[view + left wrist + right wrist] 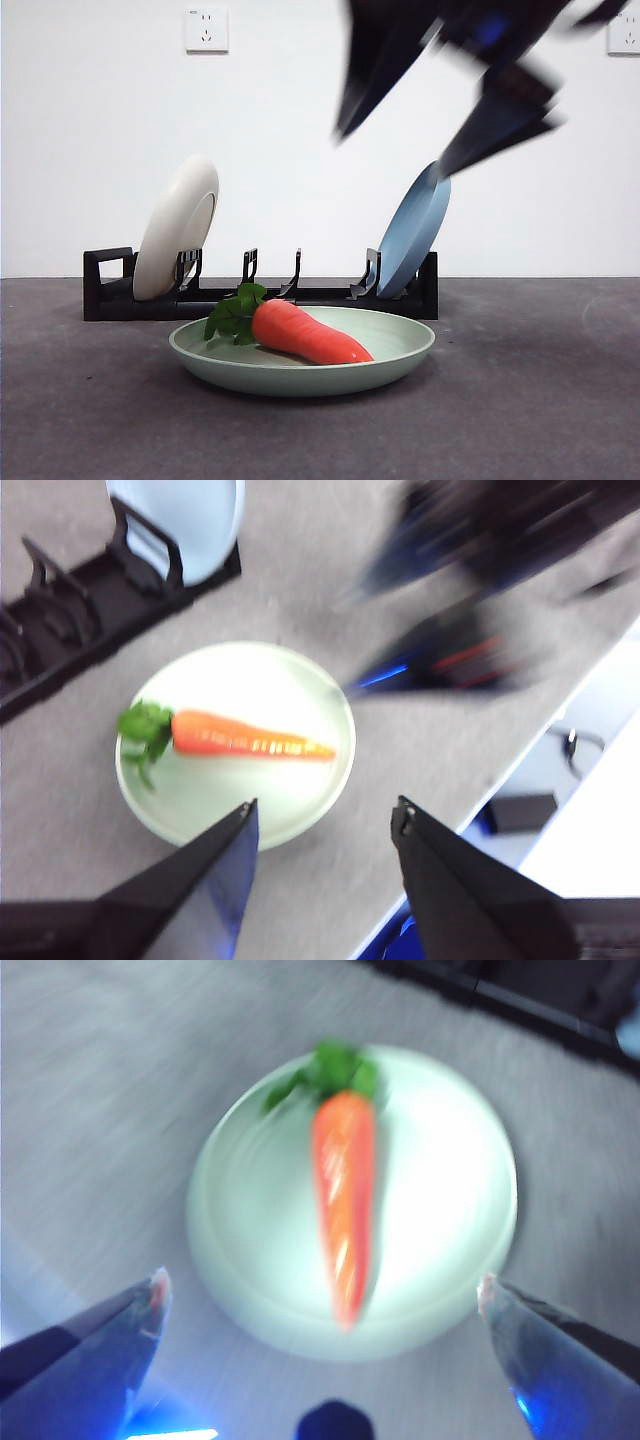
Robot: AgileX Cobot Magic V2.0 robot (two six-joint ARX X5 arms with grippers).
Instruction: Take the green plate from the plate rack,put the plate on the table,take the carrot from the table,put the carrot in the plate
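Observation:
The green plate lies flat on the table in front of the plate rack. The carrot lies in the plate, with its leaves pointing left. My right gripper is open and empty, blurred, high above the plate's right side. In the right wrist view it looks down on the carrot and the plate. My left gripper is open and empty, well above the plate and the carrot. That view also shows the right gripper.
A cream-white plate stands in the rack's left end and a light blue plate in its right end. The rack lies just behind the green plate. The table's edge is near the plate in the left wrist view.

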